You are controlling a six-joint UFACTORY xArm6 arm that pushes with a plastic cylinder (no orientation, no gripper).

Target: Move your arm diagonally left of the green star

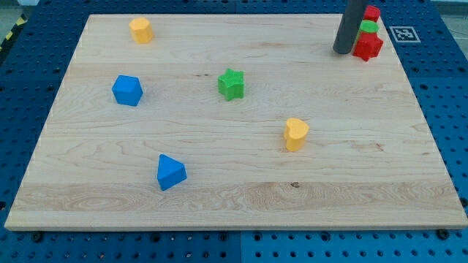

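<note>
My tip (342, 52) rests on the wooden board (241, 197) near the view's top right corner. The rod rises straight out of the top edge of the view; it carries no jaws and has hold of nothing. Its lower end stands just beside a small cluster of blocks on its right. Whether the rod touches that cluster cannot be determined from this angle.

The cluster consists of three pieces packed together: a red star (368, 47) nearest the view's bottom, a green block (368, 28) behind it whose shape cannot be made out, and a red block (373, 12) at the very top, also of unclear shape.

The green star (231, 84) lies near the middle of the board, slightly toward the view's top. It sits well apart from my tip, to the view's left of it and lower. No other block lies between the two.

Remaining pieces observed: a yellow block (141, 30) of roughly hexagonal form near the view's top left; a blue cube at the left, level with the green star; a blue triangle (170, 172) toward the view's bottom left; a yellow heart (296, 134) right of centre, lower than the green star and to its right. All four stand apart from one another.

The board lies on a blue perforated table (446, 80).
</note>
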